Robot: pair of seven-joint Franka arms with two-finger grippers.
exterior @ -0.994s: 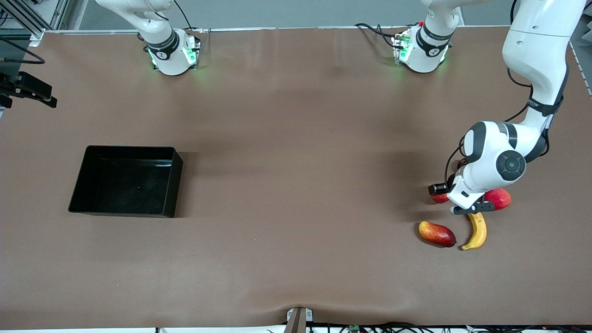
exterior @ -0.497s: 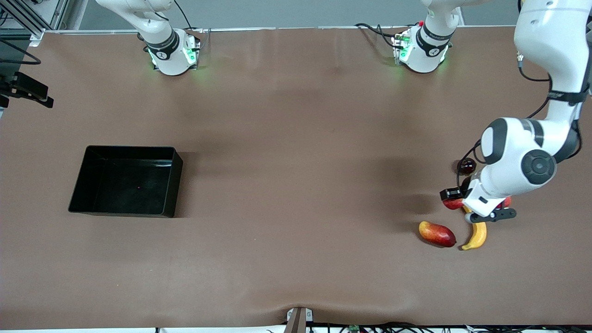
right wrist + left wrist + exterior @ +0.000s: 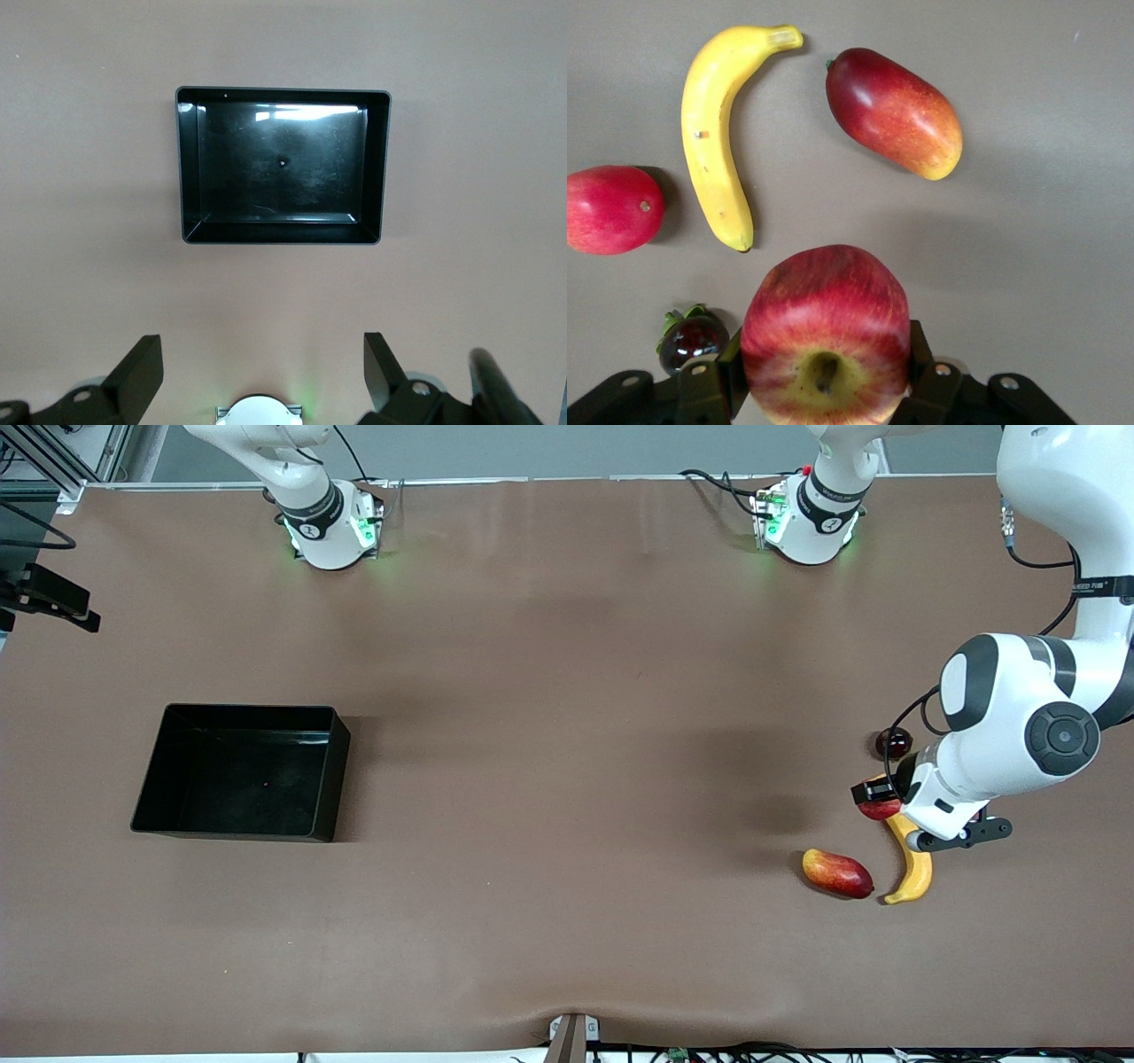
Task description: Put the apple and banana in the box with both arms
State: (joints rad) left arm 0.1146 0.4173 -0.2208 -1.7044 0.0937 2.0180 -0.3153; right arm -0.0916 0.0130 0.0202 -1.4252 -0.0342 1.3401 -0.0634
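My left gripper [image 3: 889, 813] is shut on the apple [image 3: 879, 810], red with yellow streaks, and holds it just above the fruit cluster at the left arm's end of the table. In the left wrist view the apple [image 3: 824, 328] fills the space between the black fingers [image 3: 709, 390]. The yellow banana [image 3: 912, 864] lies on the table below it and also shows in the left wrist view [image 3: 713, 133]. The black box [image 3: 332, 779] stands empty toward the right arm's end. My right gripper [image 3: 261, 372] is open and empty, high over the table, with the box [image 3: 282, 232] in its view.
A red-yellow mango-like fruit [image 3: 837, 872] lies beside the banana, toward the table's middle. A small dark fruit [image 3: 893, 742] lies farther from the front camera. A smooth red fruit [image 3: 611, 210] lies by the banana, hidden by the arm in the front view.
The left arm has moved toward its own end of the table with the apple in its gripper. The dark fruit has come into view and the smooth red fruit is now covered.
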